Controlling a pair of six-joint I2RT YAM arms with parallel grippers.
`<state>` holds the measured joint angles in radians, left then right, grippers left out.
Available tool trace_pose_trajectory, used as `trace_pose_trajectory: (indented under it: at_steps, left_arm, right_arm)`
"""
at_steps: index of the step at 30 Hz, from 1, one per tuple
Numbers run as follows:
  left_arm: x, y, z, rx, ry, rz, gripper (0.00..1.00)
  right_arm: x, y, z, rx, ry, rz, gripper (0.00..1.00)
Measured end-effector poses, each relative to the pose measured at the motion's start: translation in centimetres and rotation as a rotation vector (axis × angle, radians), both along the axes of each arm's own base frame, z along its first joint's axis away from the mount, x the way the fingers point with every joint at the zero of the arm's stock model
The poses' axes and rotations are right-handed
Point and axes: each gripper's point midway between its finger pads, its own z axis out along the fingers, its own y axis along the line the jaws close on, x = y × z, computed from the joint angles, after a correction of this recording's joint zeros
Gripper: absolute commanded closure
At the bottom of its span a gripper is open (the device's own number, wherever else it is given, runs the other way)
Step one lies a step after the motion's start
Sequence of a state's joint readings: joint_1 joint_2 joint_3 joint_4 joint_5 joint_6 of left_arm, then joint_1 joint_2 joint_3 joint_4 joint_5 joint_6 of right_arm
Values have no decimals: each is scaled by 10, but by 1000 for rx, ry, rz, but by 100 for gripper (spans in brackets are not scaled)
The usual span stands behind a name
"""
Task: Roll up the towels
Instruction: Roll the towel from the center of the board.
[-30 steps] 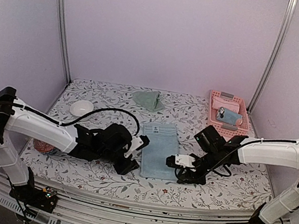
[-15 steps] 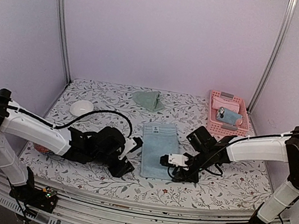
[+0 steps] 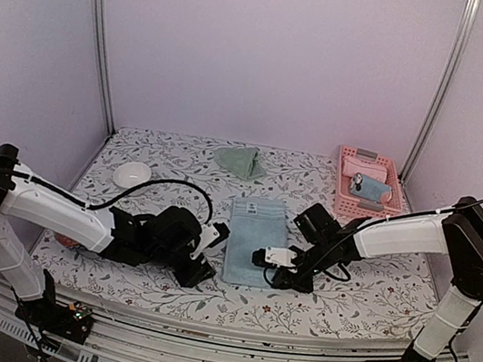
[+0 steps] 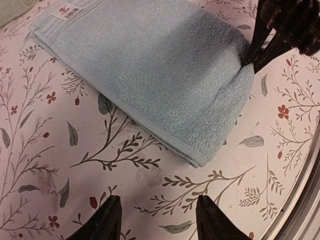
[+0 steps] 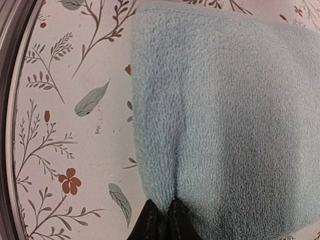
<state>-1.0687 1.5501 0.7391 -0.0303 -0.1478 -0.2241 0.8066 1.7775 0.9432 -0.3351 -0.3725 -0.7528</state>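
The light blue towel lies folded flat mid-table, its white label at the far end; it also covers the upper part of the left wrist view and fills most of the right wrist view. My right gripper is shut on the towel's near edge, pinching a small ridge of terry. The right fingertips show at that edge in the left wrist view. My left gripper stands open just over the floral cloth, short of the towel's near left corner and apart from it. The sage-green towel lies crumpled at the back.
A pink slatted basket at the back right holds rolled cloth. A white bowl sits at the left, and a reddish object shows under my left arm. The table's metal front edge runs close by the grippers.
My right gripper slid left onto the blue towel's near edge and closed on it. The left gripper drew slightly back toward the near left corner and stayed open.
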Motion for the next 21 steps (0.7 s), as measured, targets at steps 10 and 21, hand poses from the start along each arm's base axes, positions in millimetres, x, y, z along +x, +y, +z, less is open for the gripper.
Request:
trace_pose_trajectory:
  at_steps: [10,21]
  left_arm:
    - [-26,-20,12,-10,-117,-169,44]
    - [-56,-80,-16,9,-161,-401,47]
  right_arm:
    - [-42,2,5,-9,308,82,97]
    - [-39,-7,1,51,814,-3,97]
